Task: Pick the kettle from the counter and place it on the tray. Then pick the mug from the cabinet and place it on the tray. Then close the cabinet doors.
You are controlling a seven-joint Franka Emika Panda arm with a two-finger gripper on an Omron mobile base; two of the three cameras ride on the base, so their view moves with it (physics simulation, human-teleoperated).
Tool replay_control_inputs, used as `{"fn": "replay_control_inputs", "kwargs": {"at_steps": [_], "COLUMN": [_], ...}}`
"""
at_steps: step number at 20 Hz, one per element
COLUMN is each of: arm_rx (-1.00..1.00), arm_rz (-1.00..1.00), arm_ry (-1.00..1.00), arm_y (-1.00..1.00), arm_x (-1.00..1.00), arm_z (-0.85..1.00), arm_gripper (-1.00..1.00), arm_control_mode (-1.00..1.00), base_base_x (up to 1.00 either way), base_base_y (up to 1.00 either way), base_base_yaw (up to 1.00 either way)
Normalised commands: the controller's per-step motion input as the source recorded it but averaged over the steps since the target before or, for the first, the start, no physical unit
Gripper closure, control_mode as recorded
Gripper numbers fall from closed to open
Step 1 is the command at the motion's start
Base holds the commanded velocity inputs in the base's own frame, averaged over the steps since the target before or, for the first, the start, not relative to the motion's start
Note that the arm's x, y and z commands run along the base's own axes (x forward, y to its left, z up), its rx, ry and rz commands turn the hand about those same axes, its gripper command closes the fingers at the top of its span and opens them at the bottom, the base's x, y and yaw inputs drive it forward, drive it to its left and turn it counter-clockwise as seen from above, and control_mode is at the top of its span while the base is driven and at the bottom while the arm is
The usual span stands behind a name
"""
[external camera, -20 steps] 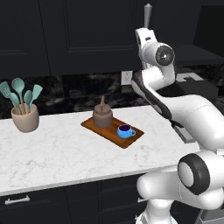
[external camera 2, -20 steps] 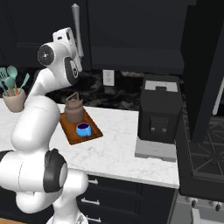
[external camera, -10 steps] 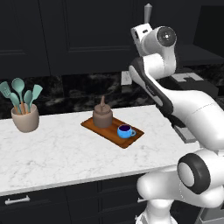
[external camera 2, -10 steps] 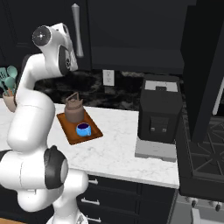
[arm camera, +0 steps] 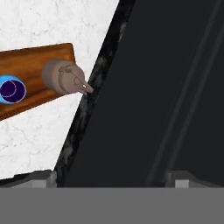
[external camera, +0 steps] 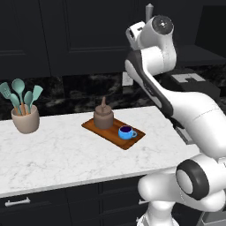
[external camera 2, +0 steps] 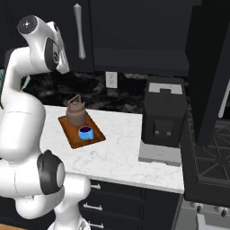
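Reddish-brown wood marks the tray [external camera: 111, 130], which lies on the white marble tabletop [external camera: 57, 154]. On it stand the brown-grey kettle [external camera: 103, 117] and, just beside it toward the front edge, the blue mug [external camera: 127, 132]. In the hand view the tray [arm camera: 37, 61] carries the kettle [arm camera: 61, 77] and the mug [arm camera: 12, 89], with a black cabinet door [arm camera: 166, 87] alongside. Whether the tool is released or clenched, I cannot tell. A silver bar handle [external camera 2: 79, 31] runs down the cabinet doors [external camera 2: 130, 31] above. Teal utensils stand in a beige pot [external camera: 25, 119] well apart from the tray.
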Motion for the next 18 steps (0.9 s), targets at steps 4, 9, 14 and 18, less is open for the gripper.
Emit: {"fn": "replay_control_inputs", "kwargs": {"at_steps": [4, 9, 14, 18], "arm_rx": [0.07, 0.15, 0.28, 0.35], "arm_rz": [0.0, -0.11, -0.52, -0.4], "arm_ry": [0.0, -0.16, -0.02, 0.0], "arm_y": [-0.01, -0.02, -0.16, -0.27], "arm_x": [-0.81, -0.88, -0.77, -0.83], "arm_z": [-0.05, -0.03, 0.02, 0.03], "arm_gripper": [-1.0, -1.0, -1.0, -1.0], "arm_control_mode": [-1.0, -1.0, -1.0, -1.0], "base_base_x": [0.0, 0.0, 0.0, 0.0], "base_base_y": [0.0, 0.0, 0.0, 0.0], "base_base_yaw": [0.0, 0.0, 0.0, 0.0]}}
